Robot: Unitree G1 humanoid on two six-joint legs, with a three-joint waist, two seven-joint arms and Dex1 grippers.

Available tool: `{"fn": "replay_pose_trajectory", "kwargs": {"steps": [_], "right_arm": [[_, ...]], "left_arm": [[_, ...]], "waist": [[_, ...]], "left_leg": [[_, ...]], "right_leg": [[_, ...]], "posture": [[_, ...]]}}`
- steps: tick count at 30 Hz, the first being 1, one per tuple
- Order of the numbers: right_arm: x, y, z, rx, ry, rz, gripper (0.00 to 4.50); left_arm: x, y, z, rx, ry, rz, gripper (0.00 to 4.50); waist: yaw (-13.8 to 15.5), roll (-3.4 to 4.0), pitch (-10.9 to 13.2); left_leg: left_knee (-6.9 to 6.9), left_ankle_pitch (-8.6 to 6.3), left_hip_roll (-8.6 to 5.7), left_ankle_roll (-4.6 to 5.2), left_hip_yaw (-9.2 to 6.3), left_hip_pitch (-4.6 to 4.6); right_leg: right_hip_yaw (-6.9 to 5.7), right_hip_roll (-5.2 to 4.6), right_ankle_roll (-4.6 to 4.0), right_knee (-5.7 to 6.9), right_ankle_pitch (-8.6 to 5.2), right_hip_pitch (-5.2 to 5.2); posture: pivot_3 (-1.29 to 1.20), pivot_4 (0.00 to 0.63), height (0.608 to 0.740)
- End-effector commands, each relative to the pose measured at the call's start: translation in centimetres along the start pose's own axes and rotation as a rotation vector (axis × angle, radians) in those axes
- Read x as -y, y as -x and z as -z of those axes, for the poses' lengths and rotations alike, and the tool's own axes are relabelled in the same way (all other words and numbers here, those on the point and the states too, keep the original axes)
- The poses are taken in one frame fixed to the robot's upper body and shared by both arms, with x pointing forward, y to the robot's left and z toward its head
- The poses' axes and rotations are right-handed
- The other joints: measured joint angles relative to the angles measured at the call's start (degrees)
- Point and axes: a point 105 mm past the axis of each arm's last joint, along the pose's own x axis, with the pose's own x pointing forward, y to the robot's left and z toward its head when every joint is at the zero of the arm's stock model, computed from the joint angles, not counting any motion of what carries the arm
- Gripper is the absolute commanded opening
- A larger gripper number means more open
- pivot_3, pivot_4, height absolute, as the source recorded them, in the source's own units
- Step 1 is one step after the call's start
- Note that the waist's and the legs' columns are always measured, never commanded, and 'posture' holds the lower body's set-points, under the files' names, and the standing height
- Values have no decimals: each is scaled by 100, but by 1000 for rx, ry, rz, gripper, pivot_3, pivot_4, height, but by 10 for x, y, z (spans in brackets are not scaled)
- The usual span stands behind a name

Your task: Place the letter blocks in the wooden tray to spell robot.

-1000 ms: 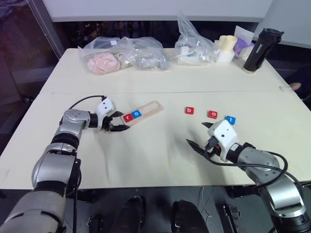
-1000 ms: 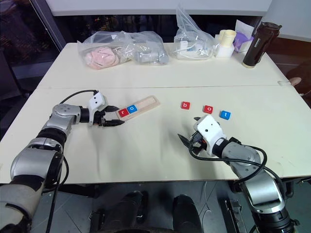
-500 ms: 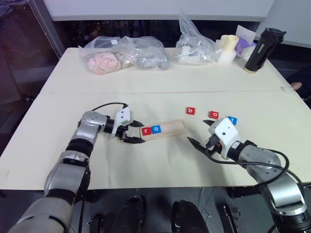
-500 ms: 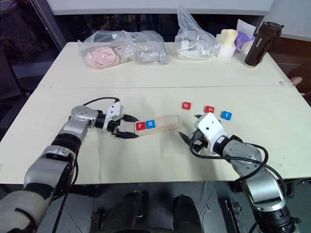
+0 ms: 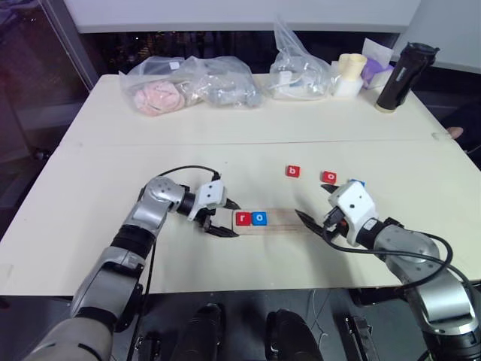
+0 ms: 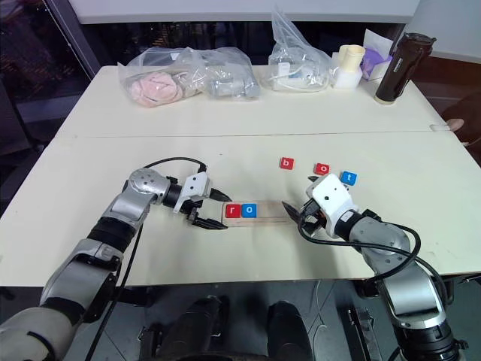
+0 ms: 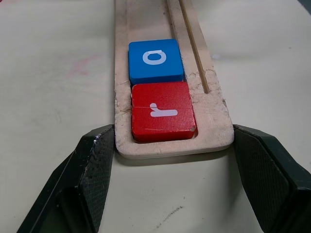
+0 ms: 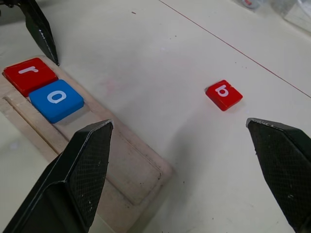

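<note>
Tray [image 5: 272, 219] lies near the tabletop's front edge, red r [image 7: 162, 111] and blue o [image 7: 155, 59] seated at its left end. Left gripper [image 5: 223, 218] reaches in level, jaws clamped across that end. Right gripper [image 5: 316, 213] hovers at the other end, jaws wide, empty; b [image 5: 292, 171], o [image 5: 329, 177] and t [image 6: 348, 178] lie loose behind.

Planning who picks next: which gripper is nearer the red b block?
Right. The right gripper hovers open at the wooden tray's empty end, just below the red b block. The left gripper straddles the tray's far end, by the r.
</note>
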Motion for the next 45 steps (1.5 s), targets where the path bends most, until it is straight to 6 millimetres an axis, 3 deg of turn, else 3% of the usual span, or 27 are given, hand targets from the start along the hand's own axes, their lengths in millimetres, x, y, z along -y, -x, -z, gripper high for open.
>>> {"fn": "replay_pose_trajectory", "kwargs": {"steps": [1, 18, 20, 21, 27, 33, 37, 45], "right_arm": [[3, 3, -10, 38, 33, 21, 4500], [4, -5, -15, 50, 46, 0, 4500], [4, -5, -15, 50, 44, -2, 4500], [4, -5, -15, 50, 41, 0, 4500], [4, -9, -16, 56, 7, 12, 4500], [13, -31, -19, 46, -40, 75, 4500], [28, -56, -11, -21, -119, 198, 4500], [28, -100, -17, -69, -330, 270, 4500]], "left_arm": [[8, -5, 10, -45, 10, -1, 3138], [18, -7, 13, -54, 20, 7, 3138], [17, -7, 14, -55, 16, 4, 4198], [16, -7, 14, -54, 16, -2, 4475], [11, -3, 15, -49, 28, -46, 4475], [10, 16, 23, -62, 50, -94, 4475], [9, 38, 25, -46, 92, -167, 4475], [28, 77, 9, 40, 135, -223, 4475]], "waist": [[0, 0, 0], [-1, 3, -2], [-1, 3, -2], [-1, 3, -2], [3, 4, -2], [-29, 6, -3], [-125, 7, -4], [-159, 18, 2]], "left_leg": [[0, 0, 0, 0, 0, 0], [-1, 0, 4, 0, 0, 3], [0, 0, 4, 0, 0, 2], [0, 0, 4, 0, 0, 2], [1, 0, 4, 0, -1, 2], [1, 0, 10, 0, 0, 6], [-7, 1, 18, 0, 0, 6], [-22, 2, 21, -3, -1, 3]], "right_leg": [[0, 0, 0, 0, 0, 0], [1, 0, -1, 0, 0, 1], [1, 0, -1, -1, 0, 1], [1, 0, -1, -1, 0, 1], [1, 0, -1, -1, 0, 2], [3, 3, -5, 1, 3, -1], [6, 12, -11, 6, 5, -12], [23, 25, -23, 17, 12, -35]], "posture": [[0, 150, 725], [0, 150, 725], [0, 150, 725], [0, 150, 725], [0, 150, 725], [0, 150, 725], [0, 150, 725], [0, 150, 725]]}}
